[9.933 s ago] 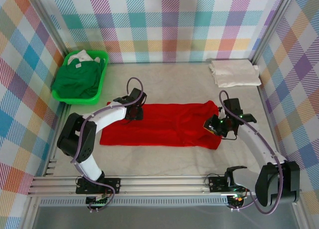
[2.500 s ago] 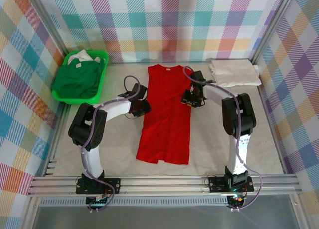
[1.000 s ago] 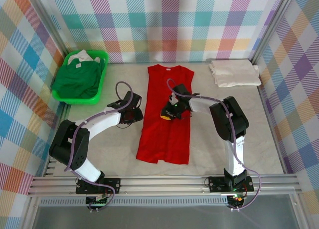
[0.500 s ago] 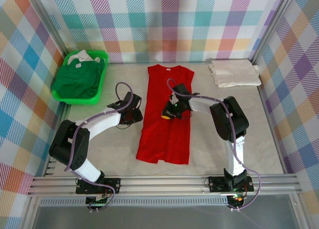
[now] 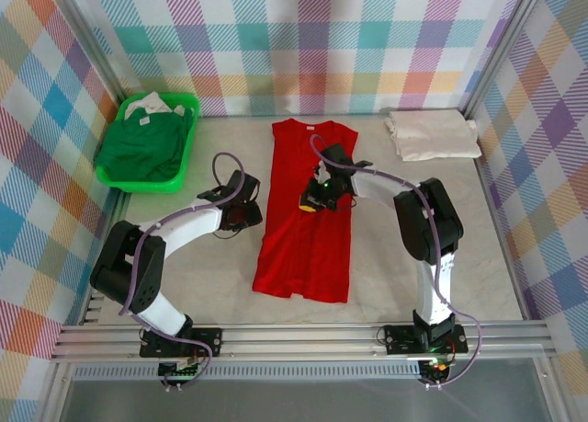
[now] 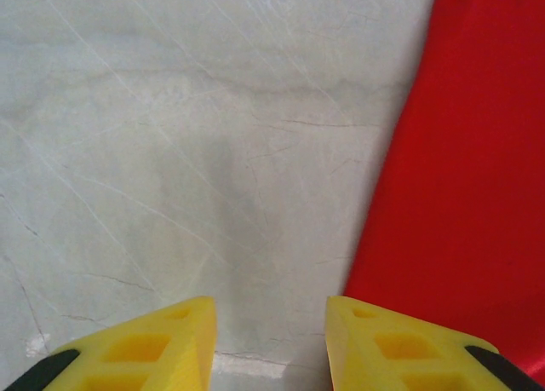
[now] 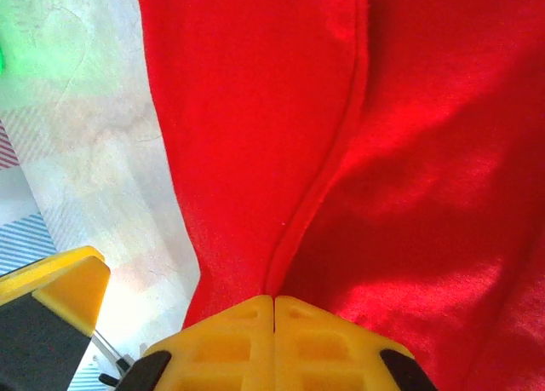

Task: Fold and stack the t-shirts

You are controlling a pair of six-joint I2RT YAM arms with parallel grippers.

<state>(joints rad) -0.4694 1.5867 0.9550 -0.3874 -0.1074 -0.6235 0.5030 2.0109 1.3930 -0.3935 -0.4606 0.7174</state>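
The red t-shirt point(image 5: 303, 238) runs top to bottom at centre, with the right gripper point(image 7: 274, 306) pinched on its middle and the left gripper point(image 6: 268, 306) parted beside its left edge.

The top view is bright and even, with soft light from above and only small, faint shadows on the table point(image 5: 220, 275). In the right wrist view the red t-shirt point(image 7: 255, 110) glows strongly and is darker in its folds. A green glow sits in the top left corner.
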